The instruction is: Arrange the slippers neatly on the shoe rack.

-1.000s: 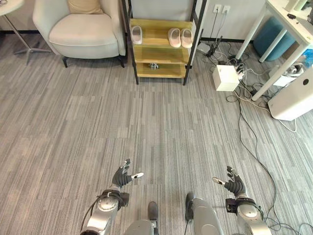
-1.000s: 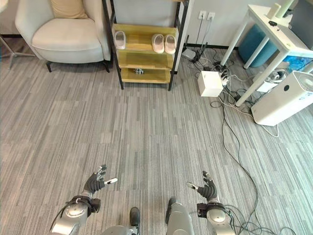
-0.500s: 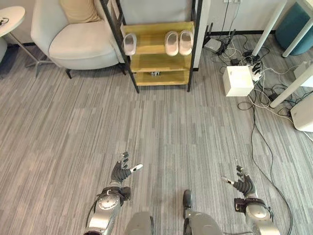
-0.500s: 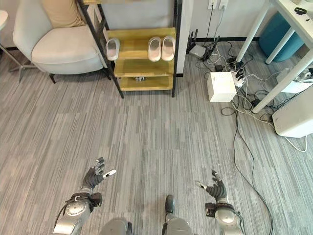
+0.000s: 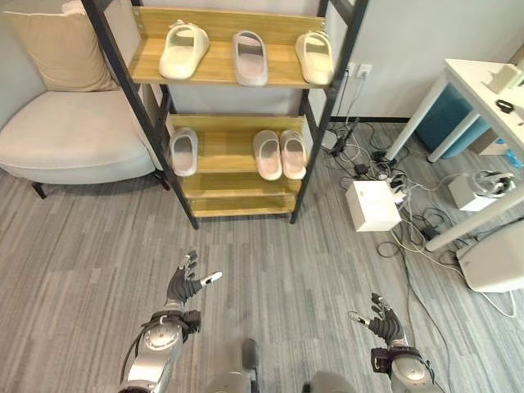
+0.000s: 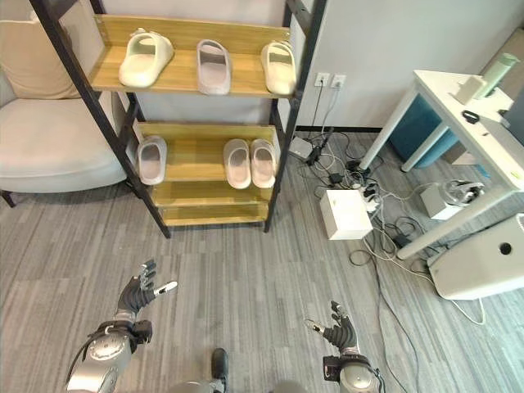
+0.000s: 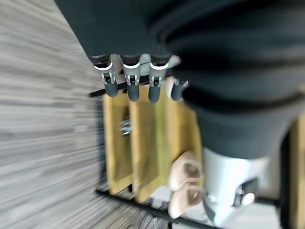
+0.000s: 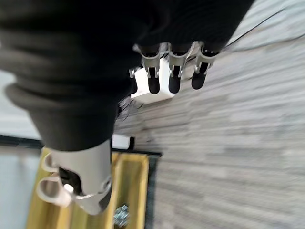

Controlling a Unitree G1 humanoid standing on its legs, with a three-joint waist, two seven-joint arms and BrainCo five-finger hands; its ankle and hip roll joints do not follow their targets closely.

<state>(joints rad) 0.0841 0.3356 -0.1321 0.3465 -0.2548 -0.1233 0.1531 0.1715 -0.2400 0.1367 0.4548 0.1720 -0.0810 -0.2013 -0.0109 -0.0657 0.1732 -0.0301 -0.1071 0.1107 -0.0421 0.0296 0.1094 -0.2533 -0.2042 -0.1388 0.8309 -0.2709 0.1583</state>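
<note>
**Slippers on rack, both hands empty**

I see the left hand (image 5: 185,284) and right hand (image 5: 383,325) low over the floor (image 5: 98,246), fingers released. Well beyond the fingertips, the shoe rack (image 5: 237,131) holds three slippers (image 5: 250,57) on top, three below.

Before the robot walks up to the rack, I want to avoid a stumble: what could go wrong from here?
Cables sprawl over the floor right of the shoe rack around a white box; drifting right could snag a foot. The cream slipper on the top shelf sits angled near the edge, so a careless reach might knock it down. The left hand and right hand are open and empty.
</note>
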